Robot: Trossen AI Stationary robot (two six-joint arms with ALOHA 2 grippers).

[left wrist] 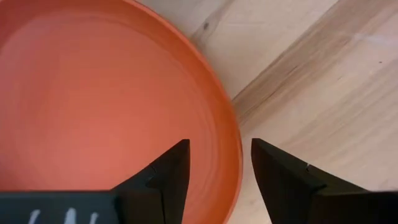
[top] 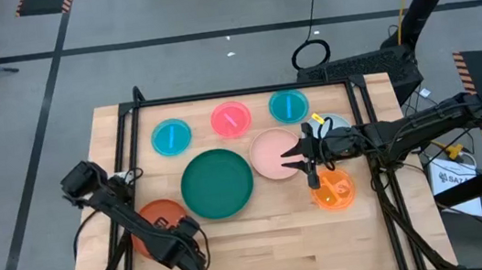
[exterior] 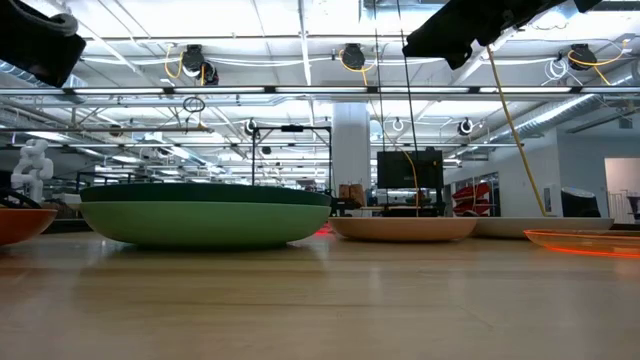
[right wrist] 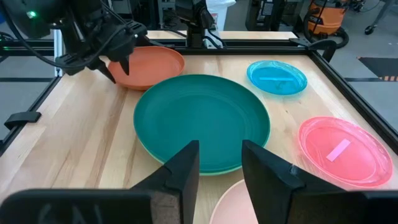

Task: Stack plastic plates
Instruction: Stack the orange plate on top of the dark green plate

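My left gripper [left wrist: 219,163] hangs open, pointing down over the near-left red-orange plate [top: 152,220]. One finger is over the plate's inside and one is outside its rim [left wrist: 235,144]; no touch shows. The dark green plate [top: 218,184] rests inside a light green plate [exterior: 200,226] at mid-table. My right gripper [right wrist: 221,163] is open in the air above the pale pink plate [top: 266,153], with nothing between its fingers. A small orange plate [top: 332,192] lies just nearer than it.
Along the far edge lie a cyan plate [top: 171,136], a hot pink plate [top: 231,120] and another cyan plate [top: 288,105]. A pale plate [top: 338,125] shows partly under the right arm. A black frame [top: 236,92] borders the table. Bare wood [top: 274,251] stretches along the near edge.
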